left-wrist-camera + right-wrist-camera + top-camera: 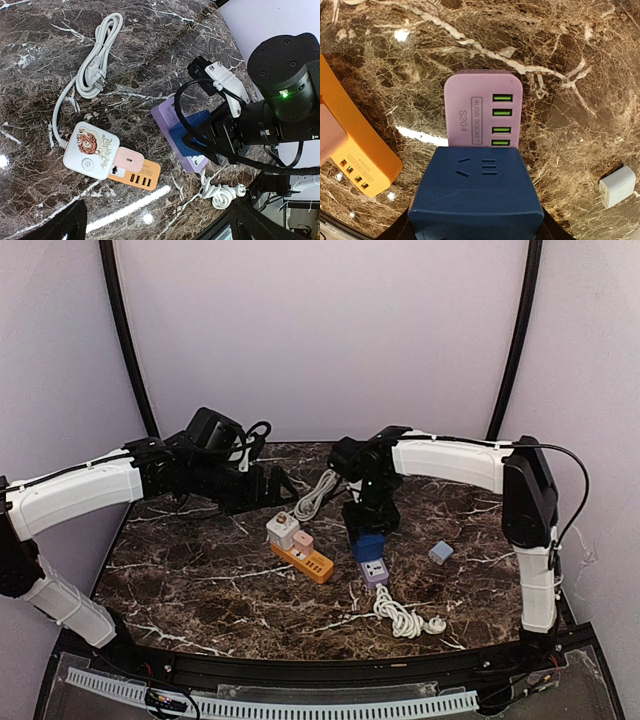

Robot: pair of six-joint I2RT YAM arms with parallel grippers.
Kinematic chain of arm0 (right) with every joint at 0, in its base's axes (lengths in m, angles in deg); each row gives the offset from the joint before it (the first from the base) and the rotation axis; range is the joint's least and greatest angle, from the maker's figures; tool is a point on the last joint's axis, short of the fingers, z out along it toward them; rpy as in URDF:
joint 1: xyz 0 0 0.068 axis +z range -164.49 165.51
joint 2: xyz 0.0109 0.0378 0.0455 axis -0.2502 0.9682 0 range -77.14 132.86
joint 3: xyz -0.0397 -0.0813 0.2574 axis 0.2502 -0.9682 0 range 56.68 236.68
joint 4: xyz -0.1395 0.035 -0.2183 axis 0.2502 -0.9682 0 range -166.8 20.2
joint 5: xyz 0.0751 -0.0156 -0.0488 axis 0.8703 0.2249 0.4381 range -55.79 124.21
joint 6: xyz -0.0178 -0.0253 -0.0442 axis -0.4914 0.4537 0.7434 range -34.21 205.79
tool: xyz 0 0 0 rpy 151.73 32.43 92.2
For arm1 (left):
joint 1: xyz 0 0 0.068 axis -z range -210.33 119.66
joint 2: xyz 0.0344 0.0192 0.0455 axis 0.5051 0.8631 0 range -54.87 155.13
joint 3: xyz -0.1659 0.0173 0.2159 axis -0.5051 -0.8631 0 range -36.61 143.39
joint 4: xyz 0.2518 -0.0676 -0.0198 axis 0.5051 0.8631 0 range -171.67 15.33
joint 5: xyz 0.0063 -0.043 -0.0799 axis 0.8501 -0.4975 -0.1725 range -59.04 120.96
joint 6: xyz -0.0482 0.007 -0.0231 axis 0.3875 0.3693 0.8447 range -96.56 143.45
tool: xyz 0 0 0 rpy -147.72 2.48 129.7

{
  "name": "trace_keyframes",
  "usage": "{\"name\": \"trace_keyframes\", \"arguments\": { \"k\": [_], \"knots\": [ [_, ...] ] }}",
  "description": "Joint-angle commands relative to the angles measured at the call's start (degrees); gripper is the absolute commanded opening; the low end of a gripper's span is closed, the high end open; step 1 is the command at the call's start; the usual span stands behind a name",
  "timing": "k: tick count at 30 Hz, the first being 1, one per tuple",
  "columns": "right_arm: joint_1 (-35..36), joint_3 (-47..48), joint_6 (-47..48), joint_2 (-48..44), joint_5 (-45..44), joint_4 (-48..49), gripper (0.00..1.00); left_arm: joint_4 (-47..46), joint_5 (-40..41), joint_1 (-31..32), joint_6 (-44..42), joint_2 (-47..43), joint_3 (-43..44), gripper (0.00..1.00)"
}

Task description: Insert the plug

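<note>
Top view, right pincer (367,530): clamped on the blue plug block (368,546), which stands over the middle of the purple socket strip (376,573) on the counter (200,580).
Top view, left pincer (275,487): hovers behind the orange strip (312,563), well apart from the purple strip and carrying nothing.
Top view, surroundings: a white cable coil (400,618) lies just in front of the purple strip, and a small grey charger (440,552) sits to its right.
Left wrist view, left pincer: its fingers (70,222) are spread wide at the lower corners, with only counter between them.
Left wrist view, plug: the blue block sits against the top face of the purple strip. I cannot tell whether its pins are fully home.
Right wrist view, plug: the block fills the lower frame, square to the strip and covering the middle next to the four green USB ports (502,120).
Step in hand: seating the plug. I judge alignment largely done.
Next move calls for: a straight push down without tilting, then release. The left pincer may need to steady the strip.
</note>
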State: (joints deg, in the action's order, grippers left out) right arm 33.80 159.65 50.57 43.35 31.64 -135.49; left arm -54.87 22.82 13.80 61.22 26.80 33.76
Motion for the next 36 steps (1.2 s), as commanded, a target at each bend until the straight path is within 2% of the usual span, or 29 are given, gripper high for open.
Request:
{"name": "trace_keyframes", "arguments": {
  "k": [1, 8, 23, 36],
  "knots": [
    [1.32, -2.64, -1.52, 7.51, -3.38, -2.29, 0.00, 2.03, -0.18, -0.28, 0.33, -0.65, 0.63, 1.00],
    [2.58, -1.82, -1.30, 10.63, -7.79, -4.95, 0.00, 2.04, -0.29, -0.29, 0.98, -0.95, -0.10, 1.00],
    [1.34, -12.14, 2.14, 9.37, -2.84, 4.74, 0.00, 3.20, 0.01, -0.27, 1.08, -1.62, 0.21, 1.00],
    [0.40, -10.89, 5.55, 10.38, -3.66, 4.26, 0.00, 3.37, 0.79, -0.24, 1.51, -1.28, 1.17, 1.00]
  ]
}}
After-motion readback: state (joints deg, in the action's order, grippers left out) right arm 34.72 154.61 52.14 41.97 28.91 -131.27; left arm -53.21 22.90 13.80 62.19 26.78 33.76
